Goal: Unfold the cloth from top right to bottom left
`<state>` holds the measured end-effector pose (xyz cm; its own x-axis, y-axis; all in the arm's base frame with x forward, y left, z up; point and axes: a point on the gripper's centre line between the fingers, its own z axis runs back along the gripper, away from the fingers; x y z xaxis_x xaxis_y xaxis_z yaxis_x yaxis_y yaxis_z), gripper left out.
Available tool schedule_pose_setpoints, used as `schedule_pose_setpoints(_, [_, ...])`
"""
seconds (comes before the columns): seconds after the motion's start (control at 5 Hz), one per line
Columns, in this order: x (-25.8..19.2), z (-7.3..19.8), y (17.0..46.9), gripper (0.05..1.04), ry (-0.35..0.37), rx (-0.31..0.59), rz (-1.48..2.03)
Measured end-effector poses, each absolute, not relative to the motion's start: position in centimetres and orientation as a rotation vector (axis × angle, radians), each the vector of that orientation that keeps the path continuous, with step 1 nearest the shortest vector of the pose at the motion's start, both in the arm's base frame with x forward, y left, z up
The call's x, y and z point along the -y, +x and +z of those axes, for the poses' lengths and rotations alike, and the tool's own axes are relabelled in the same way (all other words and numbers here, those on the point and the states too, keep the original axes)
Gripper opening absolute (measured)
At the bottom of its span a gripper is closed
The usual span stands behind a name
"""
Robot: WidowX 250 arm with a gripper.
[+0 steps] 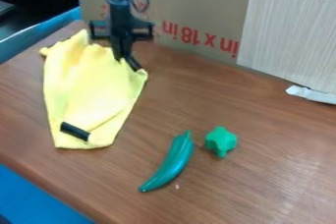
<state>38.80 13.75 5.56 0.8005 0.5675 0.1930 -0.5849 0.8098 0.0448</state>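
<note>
- One wooden table (263, 174) carried the things, with a blue surface (33, 198) showing beyond its edge at the lower left
- Nearest on the tabletop lay a curved teal toy pepper (169, 165), narrow at both ends, slanting from lower left to upper right, with a tiny pale speck (177, 186) just beside its lower part
- To the right of the pepper's upper end, near but apart from it, sat a small green knobbly toy (220, 141)
- A short black cylinder (74, 131) lay aslant on the near end of the cloth
- The yellow cloth (92, 88) lay on the left part of the table, creased and uneven, longer from near to far than from side to side, its far left corner poking outward
- At the cloth's far right corner the black gripper (128, 65) hung down from the arm, its tip right at the fabric; whether it was spread or closed, I could not tell
- Over to the right, by the foot of the upright boards, lay a whitish strip (312, 95)
- Behind stood a brown cardboard panel (197, 7) with red print, and a pale, finely striped board (289, 36) in front of its right part
</note>
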Motion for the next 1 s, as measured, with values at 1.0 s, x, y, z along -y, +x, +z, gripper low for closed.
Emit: schedule_pose_setpoints(1.0, [-22.6,14.8,31.7,0.059,-0.081,0.242,0.467])
